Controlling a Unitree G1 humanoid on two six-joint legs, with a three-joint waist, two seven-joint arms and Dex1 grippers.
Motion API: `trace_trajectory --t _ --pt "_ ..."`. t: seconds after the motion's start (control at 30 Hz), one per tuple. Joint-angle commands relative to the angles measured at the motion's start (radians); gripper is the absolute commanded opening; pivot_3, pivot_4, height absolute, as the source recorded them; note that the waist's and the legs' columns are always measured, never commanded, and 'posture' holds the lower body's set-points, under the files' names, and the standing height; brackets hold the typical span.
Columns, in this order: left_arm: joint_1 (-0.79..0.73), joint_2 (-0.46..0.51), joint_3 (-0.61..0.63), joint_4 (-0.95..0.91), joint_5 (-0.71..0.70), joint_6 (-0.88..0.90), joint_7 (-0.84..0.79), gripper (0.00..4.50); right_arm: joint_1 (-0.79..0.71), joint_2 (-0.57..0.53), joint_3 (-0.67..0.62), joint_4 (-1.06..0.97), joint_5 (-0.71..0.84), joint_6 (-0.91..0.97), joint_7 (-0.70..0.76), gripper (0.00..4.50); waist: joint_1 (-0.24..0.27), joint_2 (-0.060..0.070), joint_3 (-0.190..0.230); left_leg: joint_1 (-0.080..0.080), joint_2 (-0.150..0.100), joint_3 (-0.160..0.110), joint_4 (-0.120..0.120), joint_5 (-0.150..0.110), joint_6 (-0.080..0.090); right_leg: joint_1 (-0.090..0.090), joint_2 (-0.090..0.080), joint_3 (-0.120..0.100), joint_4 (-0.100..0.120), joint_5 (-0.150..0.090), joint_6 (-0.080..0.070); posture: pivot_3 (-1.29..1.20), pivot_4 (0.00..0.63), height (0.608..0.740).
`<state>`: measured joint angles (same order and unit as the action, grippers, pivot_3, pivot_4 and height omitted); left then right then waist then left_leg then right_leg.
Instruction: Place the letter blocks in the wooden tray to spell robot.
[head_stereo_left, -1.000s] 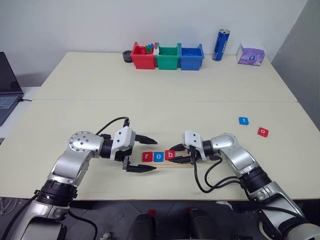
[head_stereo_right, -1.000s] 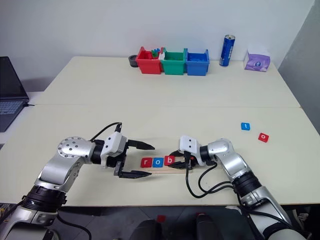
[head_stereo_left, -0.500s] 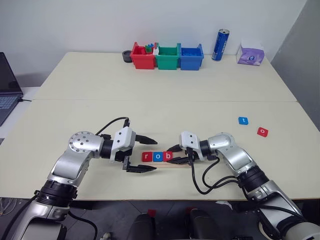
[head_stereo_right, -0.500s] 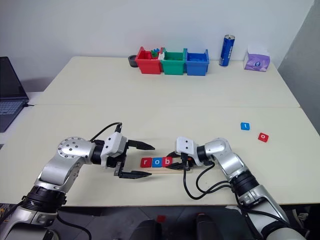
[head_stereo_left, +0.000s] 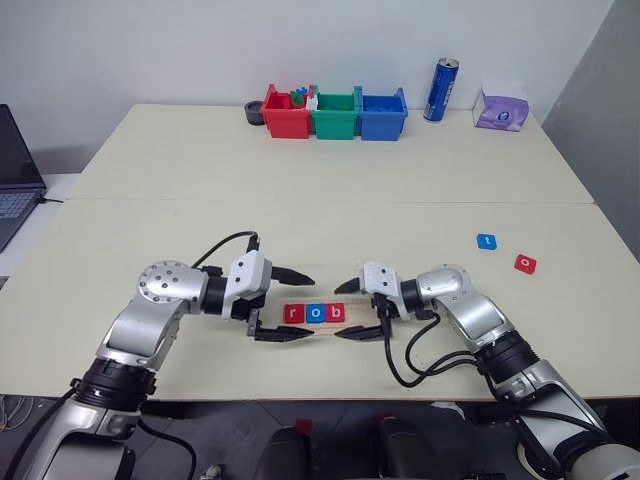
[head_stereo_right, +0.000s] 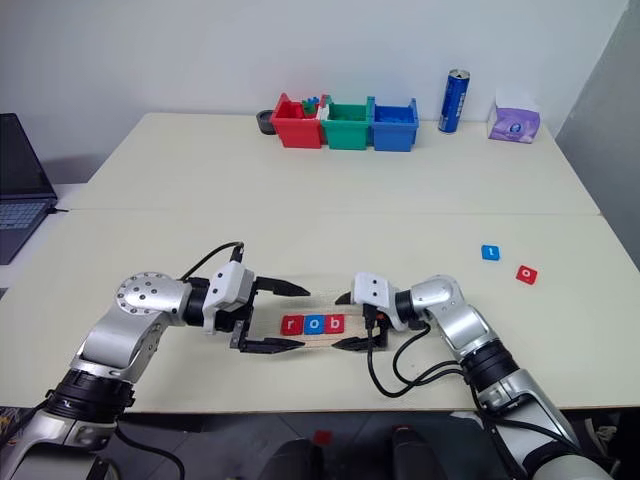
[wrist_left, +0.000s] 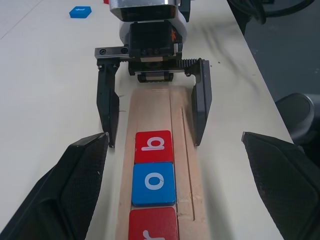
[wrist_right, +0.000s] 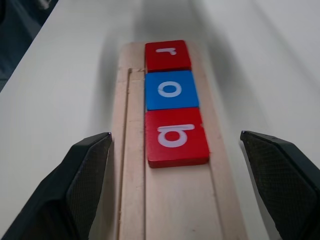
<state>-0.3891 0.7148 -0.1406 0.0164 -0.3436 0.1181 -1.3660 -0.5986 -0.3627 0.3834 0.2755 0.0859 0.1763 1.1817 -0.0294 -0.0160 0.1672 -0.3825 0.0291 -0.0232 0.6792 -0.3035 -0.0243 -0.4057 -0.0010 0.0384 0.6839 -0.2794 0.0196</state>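
- Sitting in the groove of the wooden tray, near the front edge of the desk, are three letter blocks: a red "r", a blue "o" and a red "b", touching edge to edge and reading "rob".
- Compared with a second ago, the right gripper has let go of the "b": its two black fingers were closed around that block then and now stand wide apart, one on each side of the tray, holding nothing.
- That release reads as the third letter being set down, so the word is a little past halfway; the right-hand stretch of the groove is bare wood, ready for two more blocks.
- The left gripper sits at the tray's other end, fingers spread wide either side of the "r" end and gripping nothing; it is unchanged from a second ago.
- The remaining blue "t" and red "o" lie flat on the desk well to the right of the tray, near each other but apart; the "o" is probably the next one to fetch.
- Further back stand red, green and blue bins, a blue can and a purple tissue pack.
- A laptop is cut off at the left edge.
- Whether the left gripper's fingers touch the tray or only flank it is hard to judge.
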Motion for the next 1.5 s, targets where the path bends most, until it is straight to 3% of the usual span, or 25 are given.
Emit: trace_trajectory --t 0.03,0.1,0.2,0.57,1.5 --pt "-0.014 -0.004 0.011 -0.008 -0.003 -0.017 -0.002 4.5 -0.006 -0.033 -0.066 -0.089 0.057 0.042 0.009 4.46 0.001 0.0 0.0 0.0 0.0 0.0 0.0 0.0 0.0 0.0 0.0 0.0 0.0 0.0 0.0 0.0 0.15 0.74" --pt "-0.013 -0.005 0.012 -0.006 -0.003 -0.017 -0.002 4.5 0.007 -0.05 -0.082 -0.118 0.073 0.056 0.012 4.46 0.0 0.0 0.0 0.0 0.0 0.0 0.0 0.0 0.0 0.0 0.0 0.0 0.0 0.0 0.0 0.0 0.15 0.74" --pt "-0.008 -0.007 0.011 -0.009 -0.004 -0.017 -0.002 4.5 0.043 -0.07 -0.087 -0.149 0.085 0.059 0.017 3.84 0.0 0.0 0.0 0.0 0.0 0.0 0.0 0.0 0.0 0.0 0.0 0.0 0.0 0.0 0.0 0.0 0.15 0.74" --pt "-0.015 -0.015 0.008 -0.007 0.0 -0.016 -0.001 4.5 0.077 -0.049 -0.048 -0.091 0.03 -0.03 -0.009 0.05 0.0 0.0 0.0 0.0 0.0 0.0 0.0 0.0 0.0 0.0 0.0 0.0 0.0 0.0 0.0 0.0 0.15 0.74" --pt "-0.005 -0.016 0.013 -0.019 -0.001 -0.013 0.007 4.5 0.049 -0.005 -0.021 -0.024 -0.014 -0.1 -0.025 0.05 0.0 0.0 0.0 0.0 0.0 0.0 0.0 0.0 0.0 0.0 0.0 0.0 0.0 0.0 0.0 0.0 0.15 0.74"
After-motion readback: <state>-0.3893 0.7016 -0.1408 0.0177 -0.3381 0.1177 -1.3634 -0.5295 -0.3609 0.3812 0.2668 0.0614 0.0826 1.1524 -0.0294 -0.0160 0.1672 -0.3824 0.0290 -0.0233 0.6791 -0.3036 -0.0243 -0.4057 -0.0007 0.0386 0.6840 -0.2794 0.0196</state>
